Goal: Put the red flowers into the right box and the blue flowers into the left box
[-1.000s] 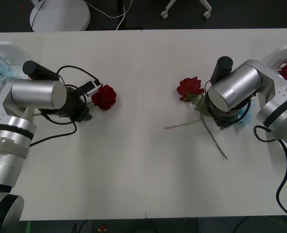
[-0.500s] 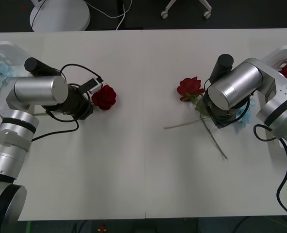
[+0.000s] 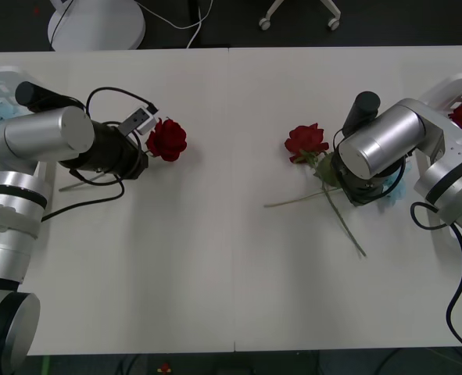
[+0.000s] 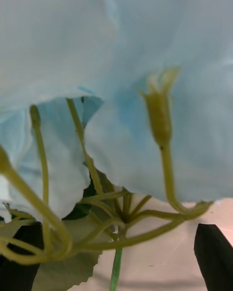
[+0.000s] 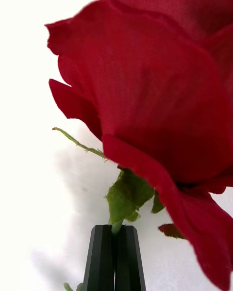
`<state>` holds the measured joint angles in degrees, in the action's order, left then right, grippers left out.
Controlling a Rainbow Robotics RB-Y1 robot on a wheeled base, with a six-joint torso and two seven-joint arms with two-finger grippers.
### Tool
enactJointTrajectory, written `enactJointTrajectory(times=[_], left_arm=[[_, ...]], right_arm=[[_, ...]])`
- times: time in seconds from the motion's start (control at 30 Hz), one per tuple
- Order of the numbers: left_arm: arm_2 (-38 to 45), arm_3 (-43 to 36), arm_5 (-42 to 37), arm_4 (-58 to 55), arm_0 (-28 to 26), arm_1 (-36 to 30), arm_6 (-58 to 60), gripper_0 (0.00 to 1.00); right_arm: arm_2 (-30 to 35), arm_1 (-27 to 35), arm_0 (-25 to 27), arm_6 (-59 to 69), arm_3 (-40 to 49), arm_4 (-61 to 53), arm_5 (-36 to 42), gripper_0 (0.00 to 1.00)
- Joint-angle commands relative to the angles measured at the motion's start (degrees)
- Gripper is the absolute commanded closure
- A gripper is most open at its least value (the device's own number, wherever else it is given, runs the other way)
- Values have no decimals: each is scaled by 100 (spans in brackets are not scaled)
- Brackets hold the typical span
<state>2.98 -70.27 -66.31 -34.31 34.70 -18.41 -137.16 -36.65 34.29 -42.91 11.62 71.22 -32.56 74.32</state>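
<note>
On the worktop's (image 3: 231, 258) left side, the left gripper (image 5: 115, 252) has its jaws shut on a rose's (image 3: 166, 139) stem, just under the head. Right gripper (image 4: 116, 262), jaws wide, straddles a blue flower (image 4: 145, 68) beside another rose (image 3: 306, 143)

No readable text, label, brand, number or sign is showing anywhere on the white table, the flowers, the trays or the silver arms.

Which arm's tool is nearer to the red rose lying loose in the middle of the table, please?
Right. The right tool sits beside the loose rose; the left tool is far across, holding another rose.
</note>
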Motion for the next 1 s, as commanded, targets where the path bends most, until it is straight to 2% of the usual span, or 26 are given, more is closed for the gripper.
enactJointTrajectory(times=[0.03, 0.1, 0.13, 0.17, 0.2, 0.23, 0.43, 0.63, 0.8, 1.0], left_arm=[[510, -716, -347, -436, 230, -145, 365, 100], [625, -830, -418, -700, 230, -207, 392, 100], [783, -962, -426, -1104, 195, -312, 436, 100], [836, -1015, -426, -1254, 169, -339, 445, 100], [932, -1147, -426, -1544, 98, -400, 471, 100], [994, -1270, -426, -1772, 28, -444, 497, 100], [1240, -2070, -119, -3697, -754, -637, 1130, 100], [924, -2825, 611, -5314, -1572, -646, 1816, 100], [-35, -3634, 2096, -6132, -2257, -637, 2334, 100], [-1344, -3863, 3520, -6448, -2354, -585, 2387, 100]], right_arm=[[-9, -133, -209, -283, -223, 4, -251, 27], [-9, -142, -209, -283, -267, 13, -295, 39], [-9, -142, -209, -275, -275, 13, -322, 65], [-9, -142, -209, -275, -275, -5, -322, 76], [-9, -142, -209, -283, -275, -23, -313, 97], [-9, -133, -209, -283, -275, -31, -322, 100], [-9, -89, -209, -301, -284, -58, -330, 100], [-9, 8, -209, -389, -275, -14, -480, 100], [-9, 245, -253, -1057, -179, 180, -656, 100], [26, 895, -270, -2358, 595, 408, -699, 100]])
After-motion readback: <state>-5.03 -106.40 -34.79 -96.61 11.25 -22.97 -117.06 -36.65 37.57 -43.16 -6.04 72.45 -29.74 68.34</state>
